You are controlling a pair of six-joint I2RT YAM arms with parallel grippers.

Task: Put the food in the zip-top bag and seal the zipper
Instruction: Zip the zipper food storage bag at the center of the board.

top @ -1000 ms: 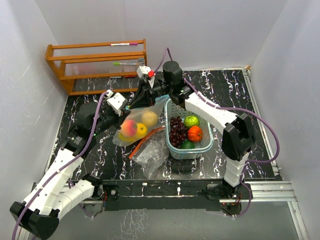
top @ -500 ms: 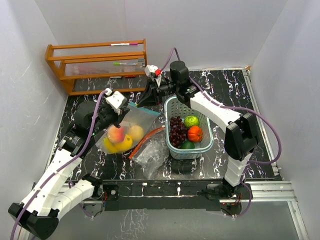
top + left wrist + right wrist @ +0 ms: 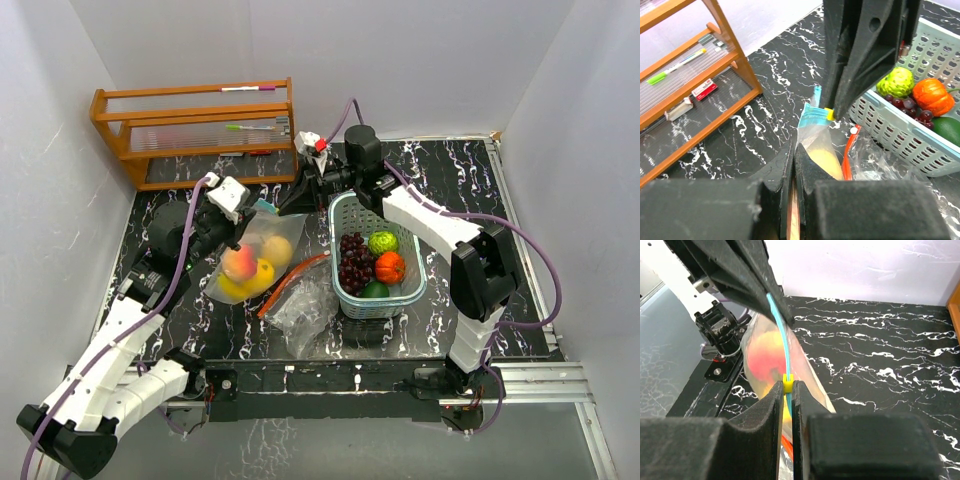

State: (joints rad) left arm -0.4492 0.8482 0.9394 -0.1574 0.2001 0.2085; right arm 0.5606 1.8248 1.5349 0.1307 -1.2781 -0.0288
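Yellow slider point(image 3: 829, 114) sits pinched between the right gripper point(image 3: 786, 389)'s closed fingers. The left gripper point(image 3: 794, 152) clamps the zip-top bag point(image 3: 262, 228)'s opposite end, with the fruits point(image 3: 248, 268) inside it, between both claws. Sealing looks under way. The next move calls for drawing the slider along the taut blue zipper track point(image 3: 780, 335).

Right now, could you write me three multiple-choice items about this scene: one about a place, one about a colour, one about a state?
1. The bumpy green toy fruit lies: A on the wooden rack; B in the pale teal slotted plastic basket; C on the bare table.
2. The small slider on the clear zip-top bag is: A pink; B black; C yellow.
3. The right gripper is: A shut on the slider; B open over the basket; C out of view.
Answers: 1 B, the top view shows it inside the basket. 2 C, the right wrist view shows it yellow. 3 A, its jaws pinch the slider.
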